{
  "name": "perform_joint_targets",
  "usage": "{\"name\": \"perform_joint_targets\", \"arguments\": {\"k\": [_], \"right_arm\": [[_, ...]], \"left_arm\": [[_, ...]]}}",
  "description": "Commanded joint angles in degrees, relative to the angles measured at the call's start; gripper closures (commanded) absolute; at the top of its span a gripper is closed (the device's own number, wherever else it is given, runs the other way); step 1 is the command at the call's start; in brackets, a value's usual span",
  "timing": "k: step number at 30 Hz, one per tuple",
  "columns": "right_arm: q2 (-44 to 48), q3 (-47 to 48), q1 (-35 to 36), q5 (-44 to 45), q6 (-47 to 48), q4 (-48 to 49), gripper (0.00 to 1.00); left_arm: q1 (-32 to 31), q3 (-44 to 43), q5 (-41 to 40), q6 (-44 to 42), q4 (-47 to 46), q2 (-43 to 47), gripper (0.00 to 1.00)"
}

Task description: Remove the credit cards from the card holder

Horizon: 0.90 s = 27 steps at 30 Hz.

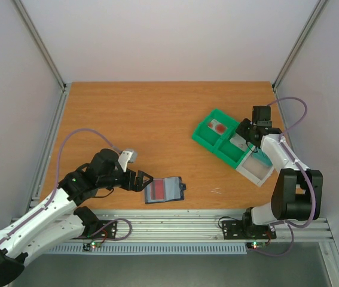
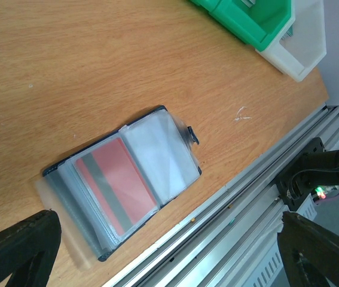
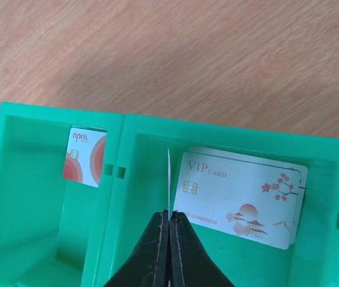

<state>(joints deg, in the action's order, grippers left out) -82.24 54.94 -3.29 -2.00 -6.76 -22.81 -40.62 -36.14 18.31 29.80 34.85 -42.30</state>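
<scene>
The card holder lies open near the table's front edge, its clear sleeves fanned out. A red credit card with a grey stripe shows inside one sleeve. My left gripper hovers open just left of the holder, with nothing between its fingers. My right gripper is shut on a thin white credit card, seen edge-on and held upright over the green tray. A VIP card lies atop another in that compartment. A red-blotched card lies in the neighbouring one.
A whitish bin adjoins the green tray's near end. An aluminium rail runs along the table's front edge, close to the holder. Frame posts and walls close in the left and right sides.
</scene>
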Motion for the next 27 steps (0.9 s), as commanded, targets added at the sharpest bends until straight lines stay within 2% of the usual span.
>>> {"name": "perform_joint_targets", "arguments": {"k": [1, 27], "right_arm": [[-1.5, -0.6, -1.1, -2.3, 1.6, 3.2, 0.99], [-6.7, -0.8, -1.7, 1.0, 2.8, 2.8, 0.92]], "left_arm": [[-0.1, 0.8, -0.9, 0.8, -1.2, 1.1, 0.01], [0.0, 0.4, -1.5, 0.8, -0.7, 1.3, 0.01]]}}
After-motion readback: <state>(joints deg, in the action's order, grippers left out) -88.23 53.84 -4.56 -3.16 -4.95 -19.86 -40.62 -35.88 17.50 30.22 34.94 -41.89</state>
